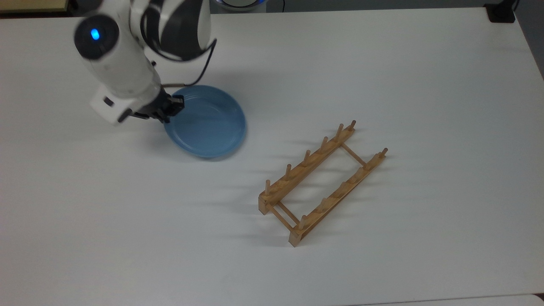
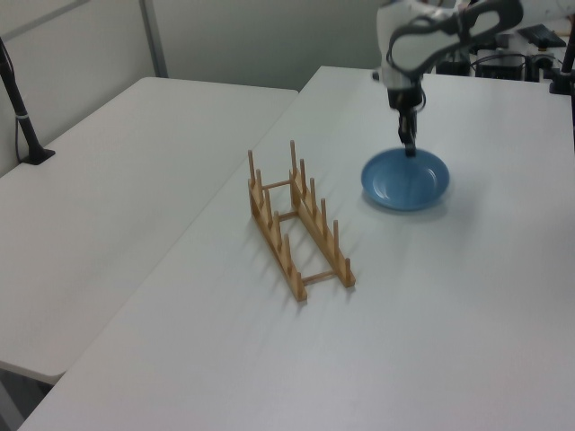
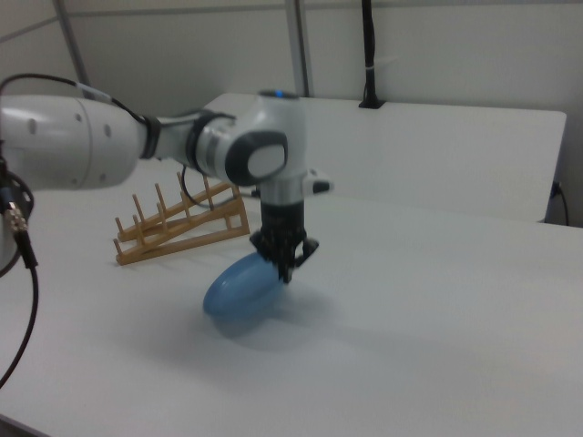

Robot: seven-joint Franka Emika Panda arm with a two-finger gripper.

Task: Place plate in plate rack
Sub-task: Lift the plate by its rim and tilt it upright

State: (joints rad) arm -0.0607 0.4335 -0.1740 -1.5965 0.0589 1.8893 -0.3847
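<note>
With my hand pinched shut on the rim of the plate, I hold it tilted, its far edge still resting on the bench, as the right view shows. It is round, light blue and glossy, with a raised rim, and is raised by the one edge I grip. Further off stands the plate rack, well apart from the plate, toward the top view's lower right. Its two pegged rails run diagonally there, so I judge the plate must stand on edge across them, between pegs.
</note>
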